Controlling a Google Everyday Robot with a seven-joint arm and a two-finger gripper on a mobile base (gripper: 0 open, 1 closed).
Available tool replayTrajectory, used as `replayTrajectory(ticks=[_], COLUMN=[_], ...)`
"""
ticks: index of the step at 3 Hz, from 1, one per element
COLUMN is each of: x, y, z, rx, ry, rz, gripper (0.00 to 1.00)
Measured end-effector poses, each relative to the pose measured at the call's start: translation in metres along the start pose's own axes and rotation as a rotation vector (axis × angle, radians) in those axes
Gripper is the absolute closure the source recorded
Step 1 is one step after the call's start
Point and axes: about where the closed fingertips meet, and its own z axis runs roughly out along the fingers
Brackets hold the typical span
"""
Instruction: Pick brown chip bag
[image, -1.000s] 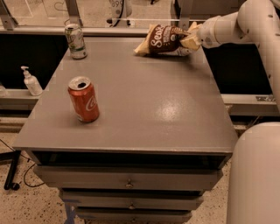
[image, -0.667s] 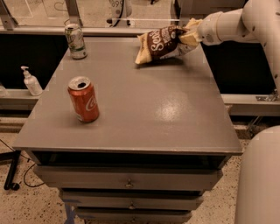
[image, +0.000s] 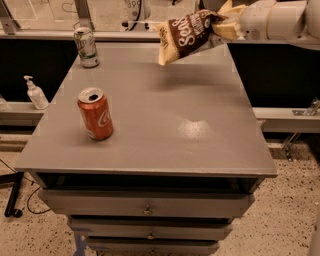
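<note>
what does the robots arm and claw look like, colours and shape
The claw, at the top right of the view by the chip bag, is pale cream-tan. Behind it, the arm is a smooth, rounded white tube of thick, glossy segments. No cables or markings show on it.

claw (image: 220, 26) gripping brown chip bag (image: 186, 37) over table (image: 200, 95) far edge, red can (image: 96, 115) front-left, green can (image: 86, 47) far-left, middle open

1. White arm (image: 280, 20) enters from 2 o'clock, its forearm level and pointing toward 9 o'clock.
2. Gripper (image: 222, 22) sits at 1 o'clock, fingers clamped on the brown chip bag (image: 187, 32), held aloft.
</note>
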Motion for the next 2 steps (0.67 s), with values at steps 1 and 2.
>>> replayTrajectory(ticks=[1,2], x=[-0.0433,-0.0433], y=[0.0005,0.0006], z=[-0.0264,-0.0263], rx=[0.016,0.016], ry=[-0.058,-0.058], rz=[-0.011,-0.011], gripper=[1.0,1.0])
